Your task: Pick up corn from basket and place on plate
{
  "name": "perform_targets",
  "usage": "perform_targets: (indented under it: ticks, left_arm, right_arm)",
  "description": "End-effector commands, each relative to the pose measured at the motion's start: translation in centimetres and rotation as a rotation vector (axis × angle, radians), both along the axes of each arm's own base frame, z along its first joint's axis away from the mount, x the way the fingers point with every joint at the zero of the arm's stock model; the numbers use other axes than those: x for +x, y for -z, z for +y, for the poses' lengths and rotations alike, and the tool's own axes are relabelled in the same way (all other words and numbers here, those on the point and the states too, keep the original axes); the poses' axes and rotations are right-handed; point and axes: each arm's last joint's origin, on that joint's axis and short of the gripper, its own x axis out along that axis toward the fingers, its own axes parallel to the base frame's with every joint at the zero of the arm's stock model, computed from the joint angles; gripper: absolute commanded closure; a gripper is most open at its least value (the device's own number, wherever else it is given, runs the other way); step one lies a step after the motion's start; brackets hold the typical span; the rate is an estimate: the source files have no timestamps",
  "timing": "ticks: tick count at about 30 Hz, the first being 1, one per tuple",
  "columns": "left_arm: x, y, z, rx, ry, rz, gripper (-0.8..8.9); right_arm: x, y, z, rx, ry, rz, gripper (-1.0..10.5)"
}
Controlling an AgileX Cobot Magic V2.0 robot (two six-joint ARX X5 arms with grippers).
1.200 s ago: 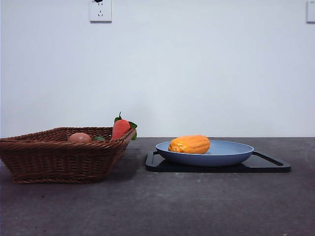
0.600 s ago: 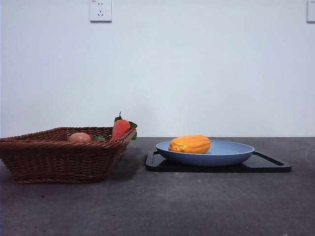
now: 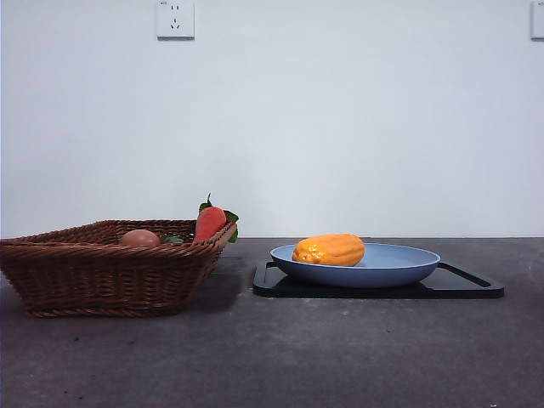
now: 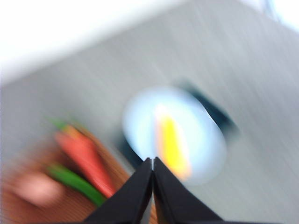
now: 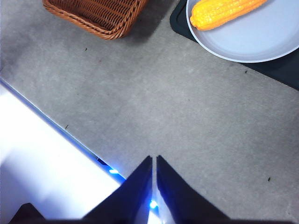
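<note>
The orange-yellow corn lies on its side on the blue plate, towards the plate's left half; it also shows in the right wrist view and as a yellow blur in the left wrist view. The brown wicker basket stands left of the plate. My left gripper is shut and empty, high above the plate, in a blurred picture. My right gripper is shut and empty over bare table, apart from the plate and basket. Neither arm appears in the front view.
A tan egg and a red-orange carrot with green leaves lie in the basket. A flat black tray sits under the plate. The table's near edge runs close by my right gripper.
A small black tip at the top of the front view has gone out of the picture. The corn, plate and basket have stayed where they were.
</note>
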Motion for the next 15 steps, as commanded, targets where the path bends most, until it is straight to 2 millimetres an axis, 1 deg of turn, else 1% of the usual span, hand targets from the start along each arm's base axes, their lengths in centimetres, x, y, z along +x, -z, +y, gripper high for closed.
perform_targets:
  ticks: [1,3,4,6,10,13,15]
  left_arm:
    - [-0.8,-1.3,2.8,-0.059,-0.077,-0.153,8.06]
    - [-2.0,-0.7,5.8,-0.111,-0.182,-0.267,8.06]
    - [-2.9,0.1,7.4,-0.129,-0.248,-0.316,8.06]
    - [-4.5,1.8,9.6,-0.131,-0.343,-0.371,8.06]
    - [-7.3,4.8,11.8,-0.119,-0.468,-0.431,8.06]
    - [-8.7,7.3,12.7,-0.112,-0.531,-0.462,8.06]
    - [-9.3,9.2,13.0,-0.108,-0.556,-0.468,8.06]
  right_arm:
    - [0.1,-0.3,0.2,0.012,0.001,-0.009,9.4]
    - [0.1,-0.3,0.2,0.012,0.001,-0.008,9.4]
    - [0.1,-0.3,0.2,0.012,0.001,-0.008,9.4]
    - [0.1,-0.3,0.2,0.012,0.001,-0.009,9.4]
    - [0.1,-0.3,0.2,0.012,0.001,-0.009,9.4]
    - [0.1,-0.3,0.2,0.012,0.001,-0.009,9.4]
    - [0.1,-0.3,0.2,0.012,0.001,-0.009,9.4]
